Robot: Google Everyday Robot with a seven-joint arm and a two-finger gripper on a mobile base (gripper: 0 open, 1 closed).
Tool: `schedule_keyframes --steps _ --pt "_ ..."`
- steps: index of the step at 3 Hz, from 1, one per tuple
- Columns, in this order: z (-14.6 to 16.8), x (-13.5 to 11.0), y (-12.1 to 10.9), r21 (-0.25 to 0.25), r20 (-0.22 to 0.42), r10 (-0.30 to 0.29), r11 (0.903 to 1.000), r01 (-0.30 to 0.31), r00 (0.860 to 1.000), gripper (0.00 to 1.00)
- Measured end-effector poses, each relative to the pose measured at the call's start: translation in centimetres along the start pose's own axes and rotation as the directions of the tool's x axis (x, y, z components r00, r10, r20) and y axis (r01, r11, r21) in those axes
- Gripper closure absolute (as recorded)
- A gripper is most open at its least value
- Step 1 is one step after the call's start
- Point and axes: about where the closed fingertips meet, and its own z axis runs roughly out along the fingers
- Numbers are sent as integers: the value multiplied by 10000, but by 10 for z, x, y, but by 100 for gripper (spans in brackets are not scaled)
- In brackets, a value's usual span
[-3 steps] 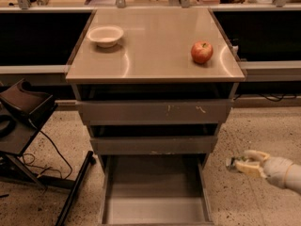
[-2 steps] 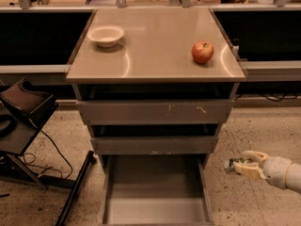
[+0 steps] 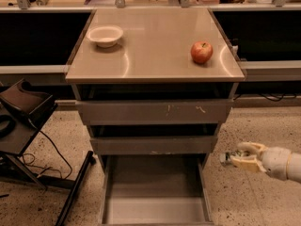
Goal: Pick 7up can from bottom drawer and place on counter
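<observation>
My gripper point(image 3: 233, 158) hovers to the right of the drawer cabinet, level with the top of the open bottom drawer point(image 3: 155, 189). Its cream fingers point(image 3: 250, 148) are shut on the 7up can point(image 3: 229, 157), a small silver-green shape poking out to the left. The pulled-out bottom drawer shows a bare grey floor with nothing in it. Above the drawers lies the glossy tan counter point(image 3: 155, 51).
A red apple point(image 3: 201, 52) sits at the counter's right and a white bowl point(image 3: 105, 35) at its back left. The two upper drawers point(image 3: 155, 112) stand slightly open. A black stand point(image 3: 23, 112) with cables is on the left. A dark ledge with metal posts runs behind.
The gripper has shifted a little to the left and slightly upward, towards the cabinet's side, with the can still in it. Nothing else has moved.
</observation>
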Motion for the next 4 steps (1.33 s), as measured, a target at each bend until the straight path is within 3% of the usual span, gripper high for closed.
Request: schedule_keyframes --steps 1,2,3,4 --pt "-7 -130 36 -1481 340 -1916 9697 1945 9809 100" --pt "-29 -264 67 -2049 275 -3708 9069 3683 9283 100" --pt "-48 -311 81 -1853 285 -4459 8771 4431 8946 100" --pt "-48 -311 82 -1855 289 -4461 8770 4433 8945 100"
